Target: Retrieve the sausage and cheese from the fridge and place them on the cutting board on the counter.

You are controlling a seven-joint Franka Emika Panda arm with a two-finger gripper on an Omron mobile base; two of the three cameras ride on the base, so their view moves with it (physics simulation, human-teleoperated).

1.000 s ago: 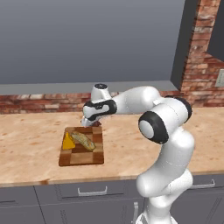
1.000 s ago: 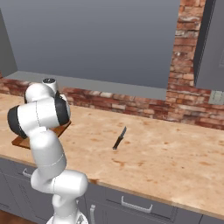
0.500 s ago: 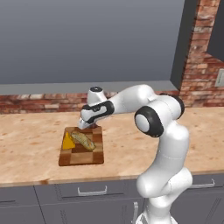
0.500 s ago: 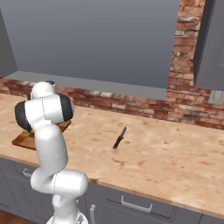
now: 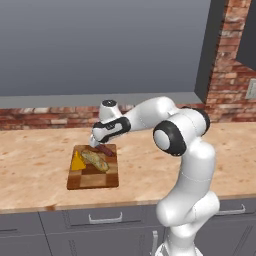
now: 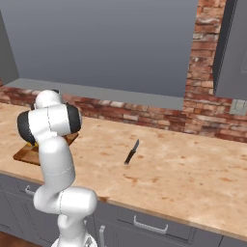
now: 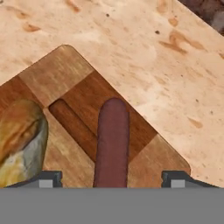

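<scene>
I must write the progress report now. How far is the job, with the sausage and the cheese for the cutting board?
Done: the cheese lies on the cutting board, beside a tan loaf.
In hand: the sausage lies on the board near its back corner, between the fingertips of the gripper, whose jaws stand wide and clear of it.
Left: apparently only lifting the arm away. A knife lies further along the counter.

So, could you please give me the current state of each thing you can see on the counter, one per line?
sausage: lying flat on the cutting board, between the open pincer tips, not gripped.
cheese: resting on the board's left side.
bread loaf: lying on the board, between cheese and sausage.
cutting board: flat on the counter.
pincer: open, low over the sausage.
knife: lying flat on the counter, apart from the board.
</scene>
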